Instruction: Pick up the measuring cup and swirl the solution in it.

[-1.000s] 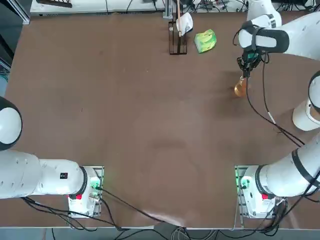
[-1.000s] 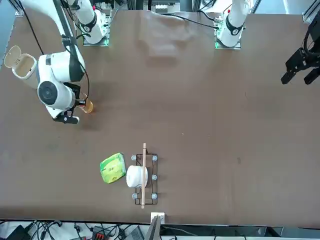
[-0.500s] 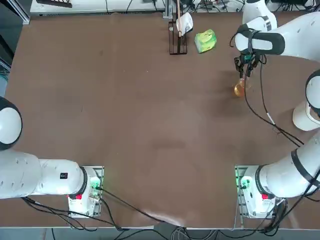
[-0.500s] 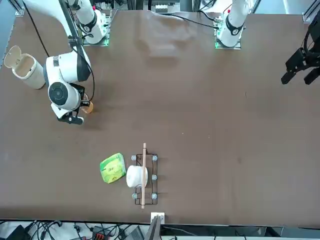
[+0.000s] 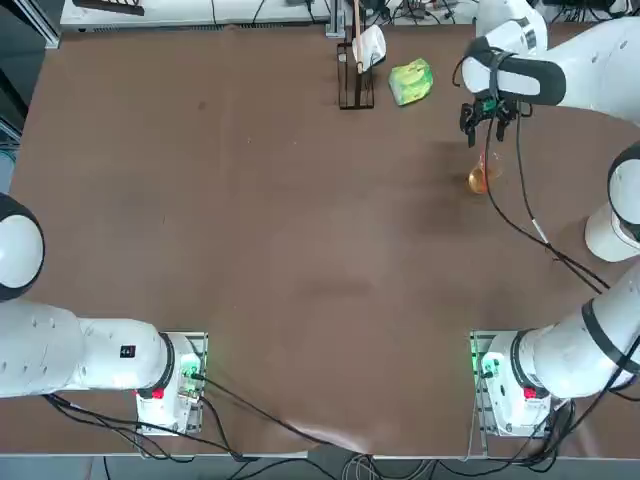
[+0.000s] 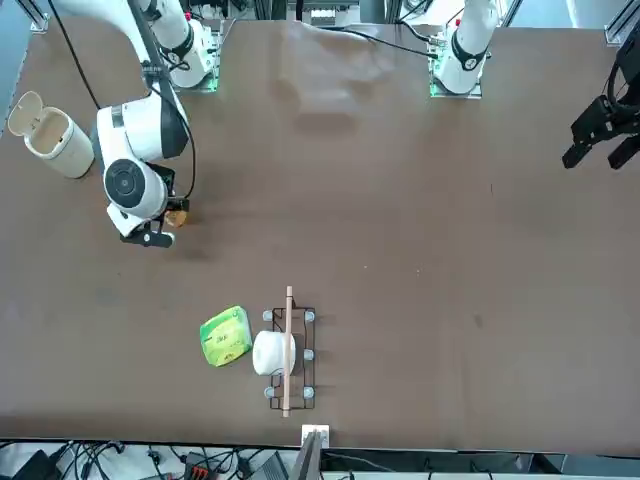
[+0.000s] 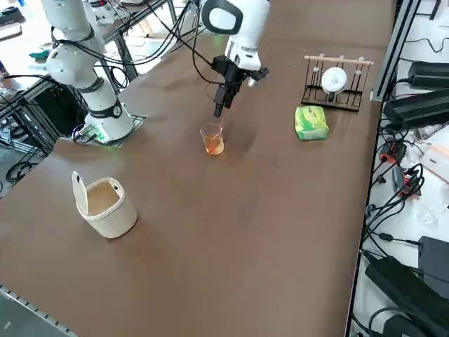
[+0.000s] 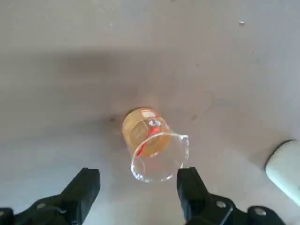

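The small clear measuring cup [image 8: 161, 154] with its orange-amber liquid solution [image 8: 143, 133] looked light, slick and perhaps breakable, best taken gently around its upright wall, above the liquid. It stood on the brown table [image 7: 175, 210], toward the far right, just beyond the fingertips of the black two-finger right gripper [image 8: 138, 180], whose jaws were spread apart and held nothing.

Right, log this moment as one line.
right end effector: open, above the cup | cup: upright on table, not held | orange liquid: in cup
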